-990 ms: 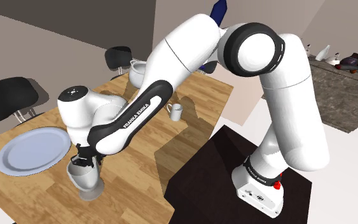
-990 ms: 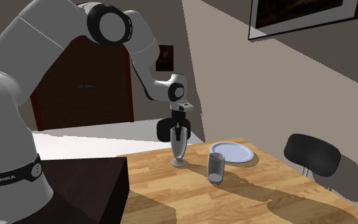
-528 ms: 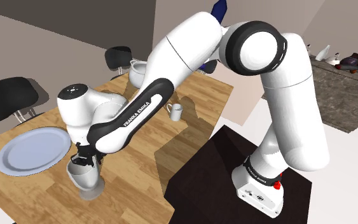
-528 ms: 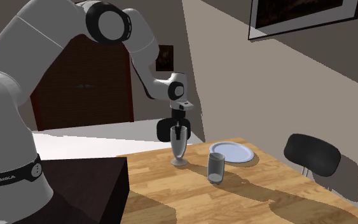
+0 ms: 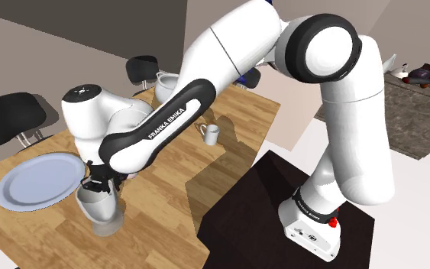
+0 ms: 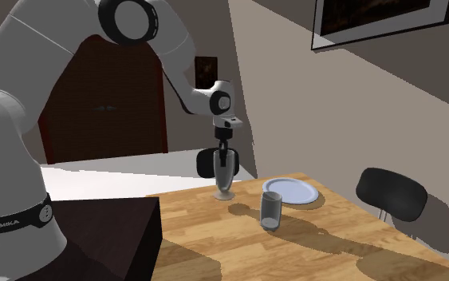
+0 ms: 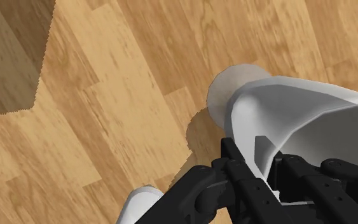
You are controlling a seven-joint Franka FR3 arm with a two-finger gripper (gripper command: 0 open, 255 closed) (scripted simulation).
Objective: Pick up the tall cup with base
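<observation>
The tall cup with base (image 6: 225, 169) is a pale, see-through goblet with a short stem and round foot. It hangs a little above the wooden table (image 6: 326, 247), casting a shadow on the boards below. My gripper (image 6: 225, 155) comes down from above and is shut on the cup's rim, one finger inside the bowl and one outside. In the shoulder view the cup (image 5: 96, 206) sits under the gripper (image 5: 96, 186) near the table's front corner. The wrist view has the cup's wall (image 7: 298, 111) clasped between the black fingers (image 7: 238, 172), with its foot (image 7: 231, 89) beyond.
A blue-grey plate (image 5: 37, 179) lies just beside the cup, toward the shoulder view's left. A shorter glass (image 6: 271, 210) stands nearby on the table. A small white mug (image 5: 211, 134) and a white jug (image 5: 166, 82) stand farther back. Black chairs (image 5: 11, 116) ring the table; the dark stand (image 5: 282, 183) is close by.
The arm has risen and the hand has gone up with the cup clasped in it. The cup's foot has left the table, and its shadow now shows apart from it.
</observation>
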